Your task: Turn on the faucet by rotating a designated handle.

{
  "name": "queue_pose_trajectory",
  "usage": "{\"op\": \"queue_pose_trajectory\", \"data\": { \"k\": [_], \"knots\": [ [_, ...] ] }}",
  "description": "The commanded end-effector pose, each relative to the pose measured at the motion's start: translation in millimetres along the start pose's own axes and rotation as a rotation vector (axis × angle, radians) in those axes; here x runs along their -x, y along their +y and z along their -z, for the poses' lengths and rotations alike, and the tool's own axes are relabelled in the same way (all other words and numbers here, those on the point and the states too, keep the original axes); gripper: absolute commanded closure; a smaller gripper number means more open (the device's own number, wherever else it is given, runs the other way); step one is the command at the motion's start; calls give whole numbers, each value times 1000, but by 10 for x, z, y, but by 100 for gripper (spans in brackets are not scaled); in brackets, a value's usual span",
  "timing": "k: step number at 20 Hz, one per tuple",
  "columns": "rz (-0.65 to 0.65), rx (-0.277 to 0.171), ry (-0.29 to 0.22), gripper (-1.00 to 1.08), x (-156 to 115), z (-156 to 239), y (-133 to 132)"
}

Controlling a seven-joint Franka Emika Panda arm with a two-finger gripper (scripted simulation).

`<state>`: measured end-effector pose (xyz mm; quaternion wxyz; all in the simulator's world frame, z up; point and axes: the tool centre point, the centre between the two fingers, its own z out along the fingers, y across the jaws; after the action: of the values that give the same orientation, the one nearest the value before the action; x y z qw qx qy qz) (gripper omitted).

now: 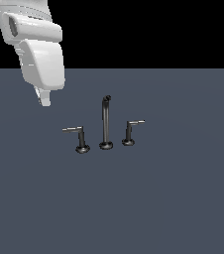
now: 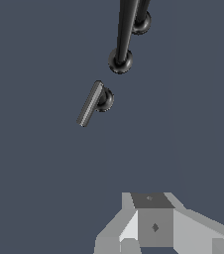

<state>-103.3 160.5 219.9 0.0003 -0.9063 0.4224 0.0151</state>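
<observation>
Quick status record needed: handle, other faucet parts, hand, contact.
target handle: on the exterior view's left, upright on its round base, lever pointing to that view's left
spout post: upright, in the middle
smaller handle: on the exterior view's right
hand: raised, up and to the exterior view's left of the handle; open or shut cannot be told
contact: none

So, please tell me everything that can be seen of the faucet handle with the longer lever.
The handle is a small L-shaped piece that looks like dark glossy metal. A short upright post rises from a round base on the grey surface, and a silvery lever runs level from the top of the post toward the exterior view's left. It stands on the exterior view's left of the tall spout post, apart from it. Nothing touches it except the surface; the gripper hangs above it, off to the exterior view's left.
</observation>
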Motion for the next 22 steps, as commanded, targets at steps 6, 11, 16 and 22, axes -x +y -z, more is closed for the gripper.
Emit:
{"op": "queue_pose_trajectory", "data": {
  "k": [6,11,16,22],
  "knots": [
    [-117,-7,5,108,-167,-309,-278],
    [-200,-9,10,108,-311,-528,-459],
    [-289,-11,17,108,-487,-759,-641],
    [-381,-14,23,108,-690,-991,-814]
  ]
}}
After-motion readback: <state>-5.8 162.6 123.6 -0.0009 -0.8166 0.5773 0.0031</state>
